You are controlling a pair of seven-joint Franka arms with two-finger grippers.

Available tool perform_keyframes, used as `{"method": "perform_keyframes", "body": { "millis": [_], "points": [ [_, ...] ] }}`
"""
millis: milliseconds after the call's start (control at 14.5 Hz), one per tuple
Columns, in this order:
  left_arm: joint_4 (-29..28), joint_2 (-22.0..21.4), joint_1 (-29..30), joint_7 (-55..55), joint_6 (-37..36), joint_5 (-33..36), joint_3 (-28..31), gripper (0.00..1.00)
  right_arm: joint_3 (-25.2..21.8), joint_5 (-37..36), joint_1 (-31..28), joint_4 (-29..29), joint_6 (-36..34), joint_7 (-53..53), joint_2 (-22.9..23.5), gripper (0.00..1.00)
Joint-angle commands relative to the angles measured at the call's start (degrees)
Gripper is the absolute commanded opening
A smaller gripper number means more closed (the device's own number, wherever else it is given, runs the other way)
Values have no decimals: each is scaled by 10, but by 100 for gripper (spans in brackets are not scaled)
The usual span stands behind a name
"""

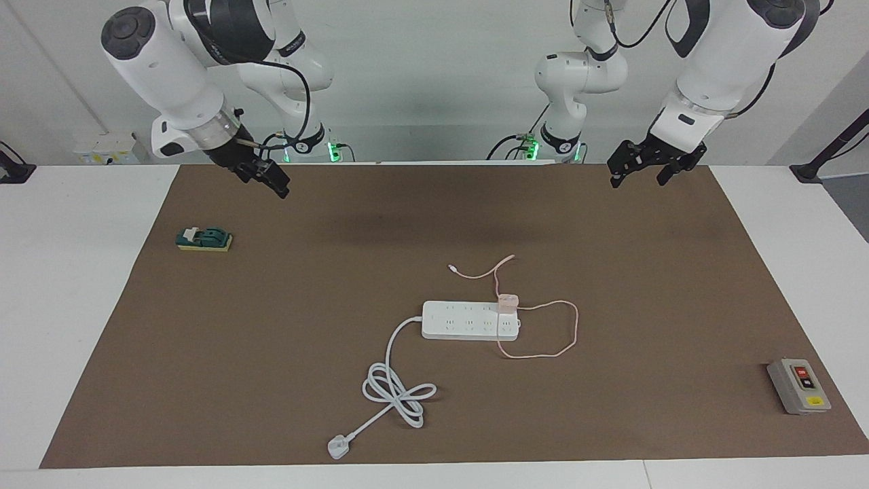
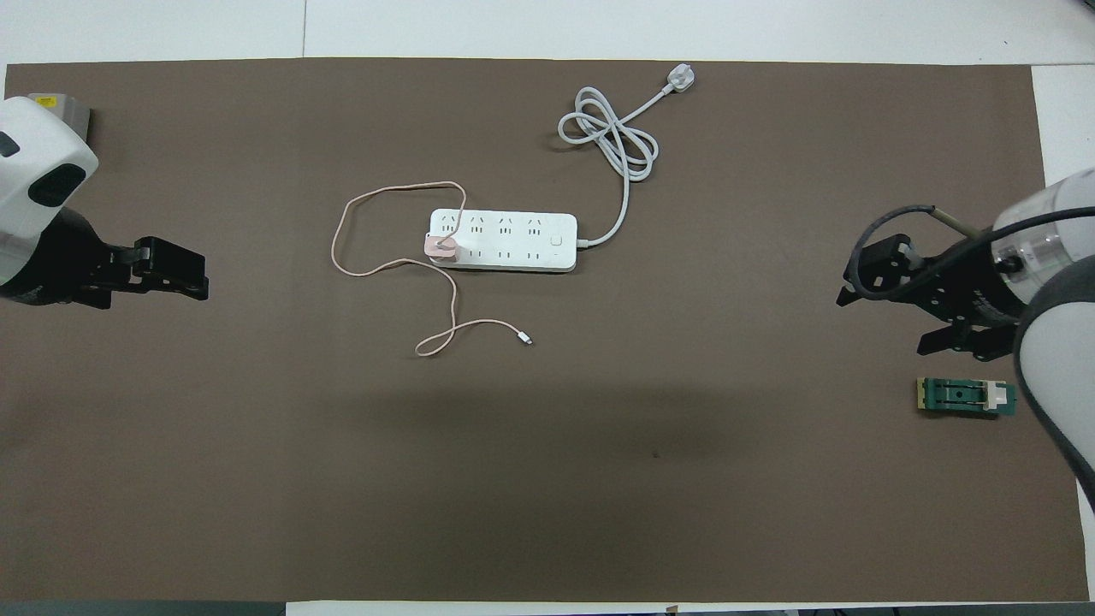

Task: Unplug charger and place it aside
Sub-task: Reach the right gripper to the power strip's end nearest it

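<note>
The charger [image 1: 508, 301], a small pale pink cube, sits plugged into the end of the white power strip [image 1: 461, 320] that points toward the left arm's end of the table; it also shows in the overhead view [image 2: 440, 245]. Its thin pink cable [image 1: 571, 333] loops on the mat around that end of the strip [image 2: 505, 240]. My right gripper [image 1: 273, 183] is open and empty, in the air over the right arm's end of the mat, well away from the strip. My left gripper [image 1: 637, 178] is open and empty, waiting in the air over the mat's edge at its own end.
The strip's thick white cord [image 1: 397, 390] coils on the mat farther from the robots than the strip. A green switch block [image 1: 204, 239] lies at the right arm's end. A grey switch box [image 1: 798, 386] lies at the left arm's end. A brown mat [image 1: 271, 339] covers the table.
</note>
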Motion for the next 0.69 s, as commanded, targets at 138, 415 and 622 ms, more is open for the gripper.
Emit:
{"method": "perform_keyframes", "body": {
  "millis": [138, 415, 622],
  "points": [
    [-7, -10, -1, -5, -6, -8, 3, 100, 1, 101, 33, -2, 78, 187, 63, 100],
    [-7, -10, -1, -6, -6, -8, 3, 100, 1, 187, 53, 0, 136, 296, 116, 100],
    [-7, -10, -1, -6, -6, -8, 3, 100, 1, 253, 61, 3, 171, 326, 151, 100]
  ]
}}
